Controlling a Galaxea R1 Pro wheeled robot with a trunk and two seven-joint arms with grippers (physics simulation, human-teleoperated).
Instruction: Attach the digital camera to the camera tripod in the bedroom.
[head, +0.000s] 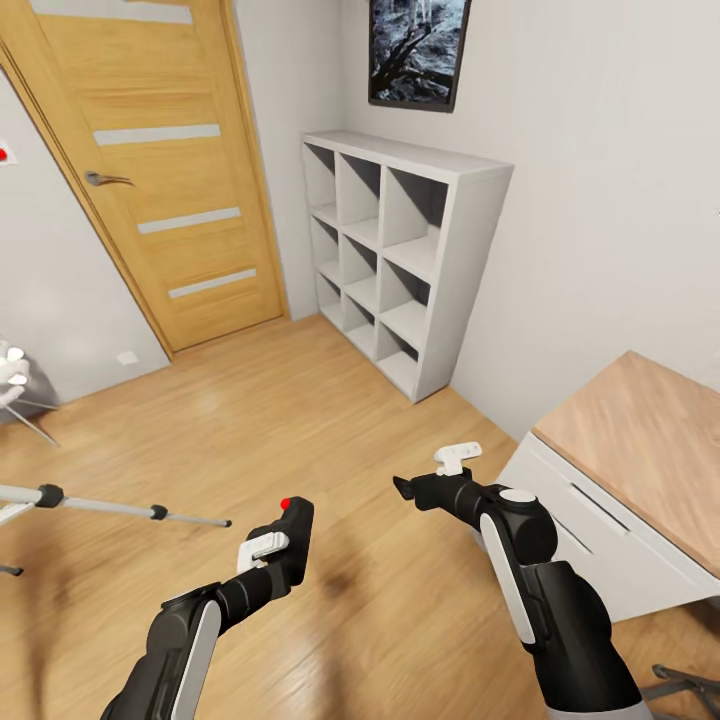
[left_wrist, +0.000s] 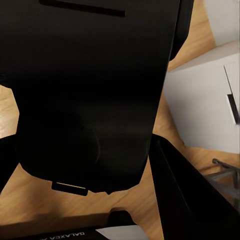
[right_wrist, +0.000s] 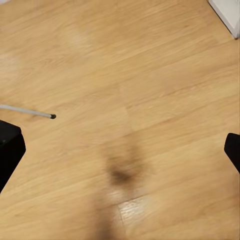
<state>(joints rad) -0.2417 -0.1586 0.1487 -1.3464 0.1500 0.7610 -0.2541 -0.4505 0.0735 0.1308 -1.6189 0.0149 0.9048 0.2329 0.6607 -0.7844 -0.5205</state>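
Note:
My left gripper (head: 288, 545) is shut on the digital camera (head: 295, 530), a small black body with a red dot on top, held low over the wood floor. In the left wrist view the camera (left_wrist: 95, 90) sits large and dark between the fingers (left_wrist: 192, 195). A silver-grey leg of the camera tripod (head: 120, 507) with black joints stretches in from the left edge, its tip close to the camera. That leg's tip (right_wrist: 30, 112) also shows in the right wrist view. My right gripper (head: 405, 490) is open over bare floor, right of the camera.
An oak door (head: 150, 170) stands at the back left and white cube shelves (head: 400, 260) against the right wall. A white drawer chest with a wood top (head: 640, 450) is at the right. A grey metal frame (head: 25, 410) sits at the bottom right corner.

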